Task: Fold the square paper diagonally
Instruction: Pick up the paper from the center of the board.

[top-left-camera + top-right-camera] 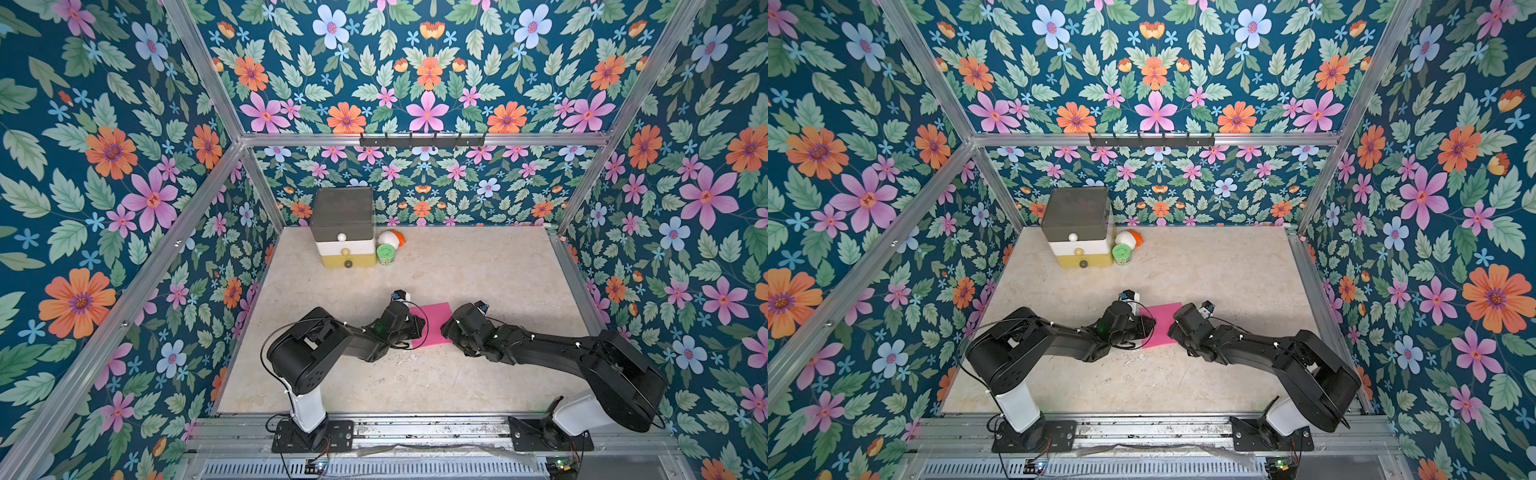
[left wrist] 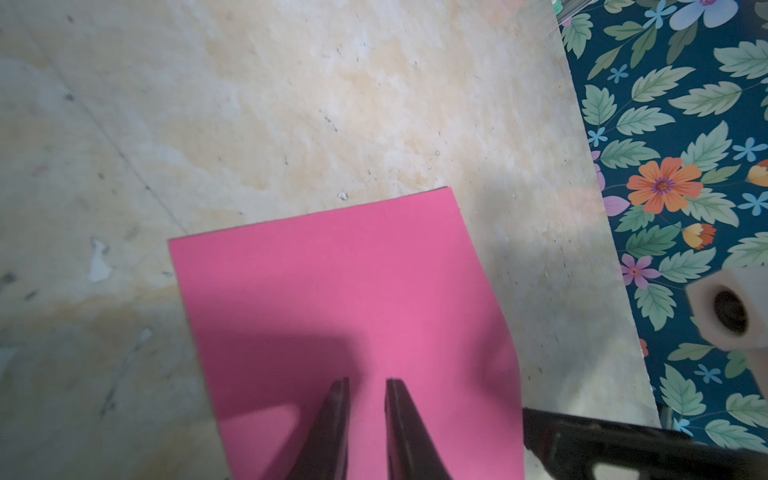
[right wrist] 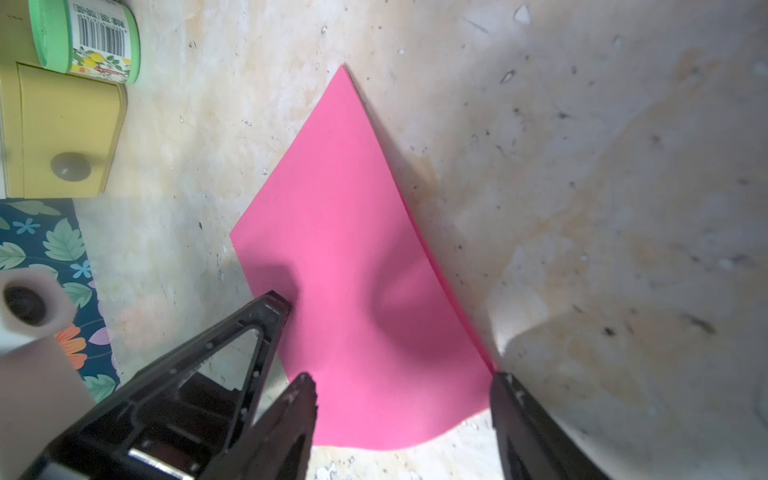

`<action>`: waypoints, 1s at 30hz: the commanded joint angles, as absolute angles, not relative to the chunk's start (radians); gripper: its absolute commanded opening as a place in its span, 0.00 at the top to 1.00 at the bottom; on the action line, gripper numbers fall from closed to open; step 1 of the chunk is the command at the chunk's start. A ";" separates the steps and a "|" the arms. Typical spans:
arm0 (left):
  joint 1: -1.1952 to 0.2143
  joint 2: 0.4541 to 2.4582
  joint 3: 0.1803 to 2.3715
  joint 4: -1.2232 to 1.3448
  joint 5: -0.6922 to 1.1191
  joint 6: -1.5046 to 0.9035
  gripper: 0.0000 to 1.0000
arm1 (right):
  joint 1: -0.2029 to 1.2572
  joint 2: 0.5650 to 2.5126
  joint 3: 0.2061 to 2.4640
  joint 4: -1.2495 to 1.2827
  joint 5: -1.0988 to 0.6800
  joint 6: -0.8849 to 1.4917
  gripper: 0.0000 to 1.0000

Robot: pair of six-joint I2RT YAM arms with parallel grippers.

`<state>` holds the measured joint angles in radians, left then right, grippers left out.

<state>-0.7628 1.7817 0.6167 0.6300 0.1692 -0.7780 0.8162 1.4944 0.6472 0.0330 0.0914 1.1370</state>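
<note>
Matte pink square paper (image 1: pixel 434 324) lies near centre on the mottled beige worktop (image 1: pixel 478 270), one edge curling up. Slim black left hand (image 2: pixel 368 381) narrowly parted over it; right hand (image 3: pixel 402 386) wide, straddling its curled corner.

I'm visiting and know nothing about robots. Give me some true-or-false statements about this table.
1. The paper is pink. True.
2. It is folded into a triangle. False: it is an unfolded square.
3. The left gripper and the right gripper are both at the paper. True.
4. The jar sits on the paper. False: it stands at the back, beside the drawer box.
5. The right gripper is shut. False: its jaws stand wide apart.
</note>
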 commanded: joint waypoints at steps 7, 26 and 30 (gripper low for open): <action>-0.763 1.780 0.605 0.566 0.170 -0.776 0.77 | 0.816 1.485 0.649 0.095 0.098 1.095 0.31; -0.763 1.775 0.615 0.554 0.170 -0.773 0.77 | 0.720 1.494 0.549 0.553 -0.152 0.994 0.32; -0.762 1.775 0.619 0.549 0.169 -0.772 0.77 | 0.721 1.532 0.590 0.525 -0.175 0.973 0.32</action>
